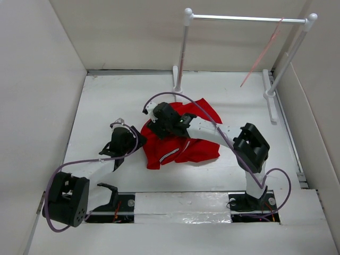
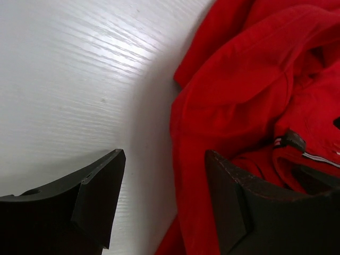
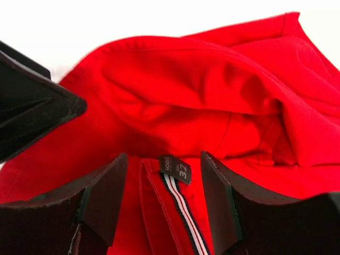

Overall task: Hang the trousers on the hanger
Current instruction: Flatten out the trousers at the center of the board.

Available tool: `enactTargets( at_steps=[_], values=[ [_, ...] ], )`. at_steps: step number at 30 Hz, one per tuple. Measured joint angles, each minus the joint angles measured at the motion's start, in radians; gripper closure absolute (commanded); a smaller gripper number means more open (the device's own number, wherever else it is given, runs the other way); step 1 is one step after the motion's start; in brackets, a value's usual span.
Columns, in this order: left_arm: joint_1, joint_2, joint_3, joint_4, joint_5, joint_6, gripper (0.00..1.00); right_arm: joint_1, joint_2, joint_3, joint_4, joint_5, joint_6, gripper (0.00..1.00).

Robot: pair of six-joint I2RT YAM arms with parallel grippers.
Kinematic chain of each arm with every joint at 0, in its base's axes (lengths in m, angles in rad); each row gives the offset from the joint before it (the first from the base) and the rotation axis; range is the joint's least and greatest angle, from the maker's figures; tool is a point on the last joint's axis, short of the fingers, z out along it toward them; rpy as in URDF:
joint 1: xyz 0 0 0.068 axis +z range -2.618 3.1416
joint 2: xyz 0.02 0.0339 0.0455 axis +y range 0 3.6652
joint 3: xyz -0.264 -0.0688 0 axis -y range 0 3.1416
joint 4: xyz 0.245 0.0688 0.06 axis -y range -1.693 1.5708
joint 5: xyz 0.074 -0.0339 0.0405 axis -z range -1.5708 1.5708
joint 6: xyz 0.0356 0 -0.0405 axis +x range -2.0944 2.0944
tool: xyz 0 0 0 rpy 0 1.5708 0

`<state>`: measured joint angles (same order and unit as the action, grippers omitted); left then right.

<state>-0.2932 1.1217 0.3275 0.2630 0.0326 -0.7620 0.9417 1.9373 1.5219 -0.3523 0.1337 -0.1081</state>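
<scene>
My left gripper [image 2: 164,156] and right gripper [image 3: 163,156] are open and hold nothing, just above the soft, crumpled red trousers [image 1: 199,151] on the white table [image 1: 106,106], while the thin pink hanger [image 1: 263,52] hangs on the rack [image 1: 244,19].

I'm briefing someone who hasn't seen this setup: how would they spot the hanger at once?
On the table, far side, stands a white-posted rack with a silver bar. The hanger hangs from the bar's right end: a thin pale pink wire slanting down to the left, the only pink thing, far slimmer than the rack's posts.
</scene>
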Motion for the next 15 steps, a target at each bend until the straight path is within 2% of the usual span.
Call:
enactTargets(
  at_steps=[4,5,8,9,10,11,13,14,15],
  values=[
    [-0.002,0.043,0.000,0.060,0.059,0.011,0.47,-0.005,-0.010,-0.048,0.004,0.027,0.008,0.41],
    [-0.008,0.051,0.000,0.072,0.065,0.014,0.50,-0.005,-0.013,-0.064,0.001,0.030,0.010,0.44],
    [-0.034,0.084,0.002,0.102,0.077,0.022,0.66,-0.012,-0.030,-0.122,0.002,0.035,0.021,0.50],
    [-0.040,0.098,0.006,0.108,0.084,0.023,0.81,-0.013,-0.037,-0.135,0.001,0.035,0.023,0.53],
    [-0.043,0.113,0.012,0.110,0.089,0.019,0.89,-0.015,-0.047,-0.149,0.003,0.034,0.026,0.58],
    [-0.045,0.129,0.019,0.114,0.090,0.022,0.97,-0.016,-0.060,-0.163,0.004,0.035,0.027,0.72],
    [-0.045,0.152,0.038,0.114,0.091,0.023,1.00,-0.019,-0.096,-0.188,0.000,0.042,0.027,0.94],
    [-0.045,0.157,0.048,0.112,0.089,0.022,1.00,-0.024,-0.116,-0.201,0.001,0.048,0.031,1.00],
    [-0.045,0.158,0.061,0.105,0.084,0.017,1.00,-0.029,-0.138,-0.211,0.002,0.051,0.036,1.00]
  ],
)
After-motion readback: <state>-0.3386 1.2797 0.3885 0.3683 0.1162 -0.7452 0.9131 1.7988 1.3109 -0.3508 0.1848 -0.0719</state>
